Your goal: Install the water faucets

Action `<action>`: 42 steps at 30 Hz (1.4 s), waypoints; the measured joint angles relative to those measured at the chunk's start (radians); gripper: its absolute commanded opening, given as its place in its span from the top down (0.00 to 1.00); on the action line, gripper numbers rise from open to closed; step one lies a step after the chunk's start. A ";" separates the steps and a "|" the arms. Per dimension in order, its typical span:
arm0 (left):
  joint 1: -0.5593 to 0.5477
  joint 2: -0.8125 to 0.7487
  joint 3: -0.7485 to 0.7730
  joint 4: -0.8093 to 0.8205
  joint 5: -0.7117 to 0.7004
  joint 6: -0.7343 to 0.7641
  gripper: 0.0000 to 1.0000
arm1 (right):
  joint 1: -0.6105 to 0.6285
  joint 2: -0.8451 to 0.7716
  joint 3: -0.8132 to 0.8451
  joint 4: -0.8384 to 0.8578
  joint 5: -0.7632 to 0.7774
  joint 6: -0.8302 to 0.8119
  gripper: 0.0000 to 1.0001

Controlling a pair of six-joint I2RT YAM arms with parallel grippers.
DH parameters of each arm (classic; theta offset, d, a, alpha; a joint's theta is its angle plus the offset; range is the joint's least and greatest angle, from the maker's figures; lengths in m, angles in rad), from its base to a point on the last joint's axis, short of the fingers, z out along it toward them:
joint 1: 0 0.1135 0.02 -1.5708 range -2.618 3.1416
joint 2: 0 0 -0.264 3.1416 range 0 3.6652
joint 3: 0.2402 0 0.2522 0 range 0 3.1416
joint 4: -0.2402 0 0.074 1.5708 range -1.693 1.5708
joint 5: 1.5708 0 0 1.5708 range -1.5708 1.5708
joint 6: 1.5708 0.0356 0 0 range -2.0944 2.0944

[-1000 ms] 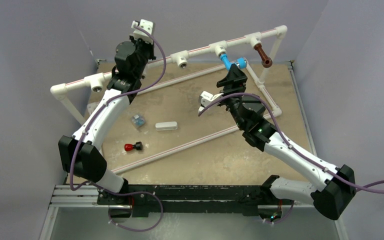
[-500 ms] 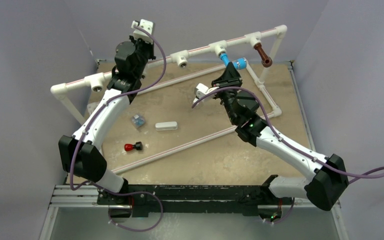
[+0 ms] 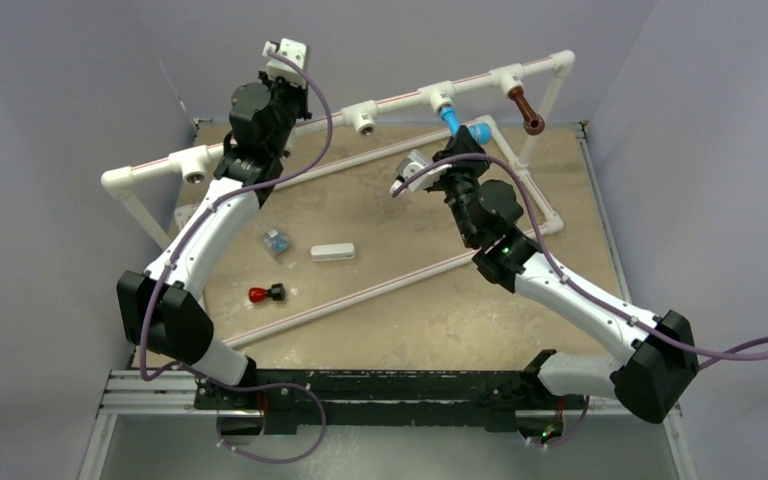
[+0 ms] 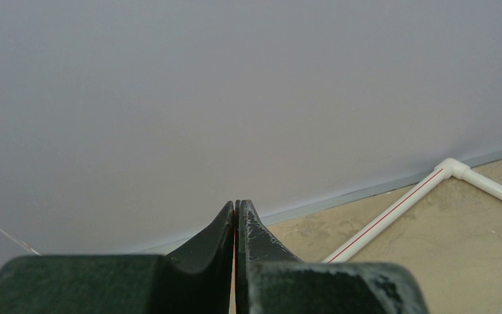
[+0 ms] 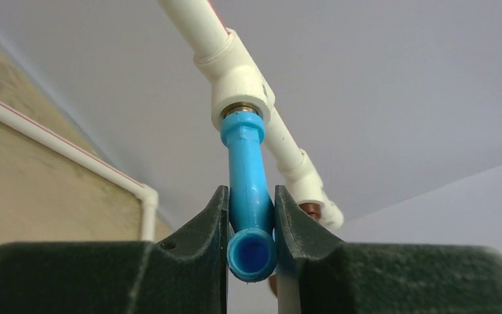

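My left gripper (image 4: 235, 219) is raised just left of the middle of the white pipe frame (image 3: 150, 168). Its jaws are pressed flat together on nothing and point at the grey wall (image 4: 235, 85). Below it on the table (image 3: 410, 300) lie a small red-and-black piece (image 3: 266, 294), a small bluish piece (image 3: 277, 240) and, just right of them, a white block (image 3: 332, 252), all well apart from me. Further right, my right gripper (image 5: 251, 203) is clamped narrowly on the blue faucet (image 5: 248, 170), one finger touching each side just above its round open mouth. The faucet's upper end meets a tee fitting (image 5: 238, 85) on the frame's top rail; I cannot tell how far in it sits. Rightmost, the brown faucet (image 3: 525, 108) hangs from the next tee, clear of both my grippers.
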 measured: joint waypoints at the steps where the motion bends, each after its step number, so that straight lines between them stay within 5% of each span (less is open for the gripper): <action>1: 0.000 0.000 0.000 0.000 0.000 0.000 1.00 | -0.001 -0.002 0.003 -0.003 -0.001 0.036 1.00; 24: 0.001 -0.002 0.000 0.001 0.000 0.000 1.00 | -0.085 -0.067 0.077 -0.144 -0.014 1.436 1.00; 42: -0.009 -0.006 0.000 -0.017 0.023 0.000 1.00 | -0.258 -0.139 -0.194 0.146 -0.232 2.422 1.00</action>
